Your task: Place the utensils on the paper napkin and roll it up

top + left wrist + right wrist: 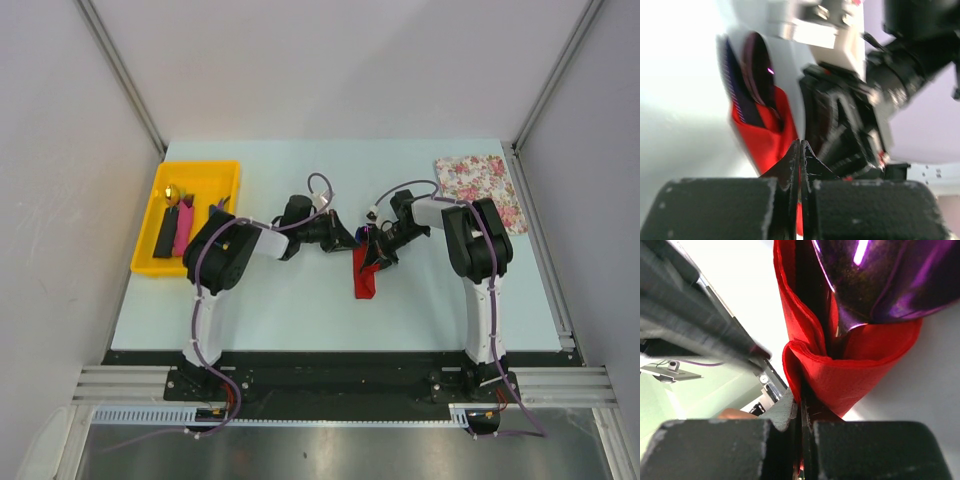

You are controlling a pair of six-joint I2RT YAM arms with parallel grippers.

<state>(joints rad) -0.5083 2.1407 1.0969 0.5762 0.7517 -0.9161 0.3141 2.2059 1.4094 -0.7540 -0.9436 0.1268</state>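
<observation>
The red napkin (366,275) is at the middle of the bench (290,300), folded into a narrow creased pouch around the utensils (880,280). A glossy purple spoon bowl and a dark blue knife blade stick out of its open end. The right pincer (801,402) is clenched on the napkin's folded edge, and the left pincer (800,150) is pressed tight too, a red sliver between its fingers.
</observation>
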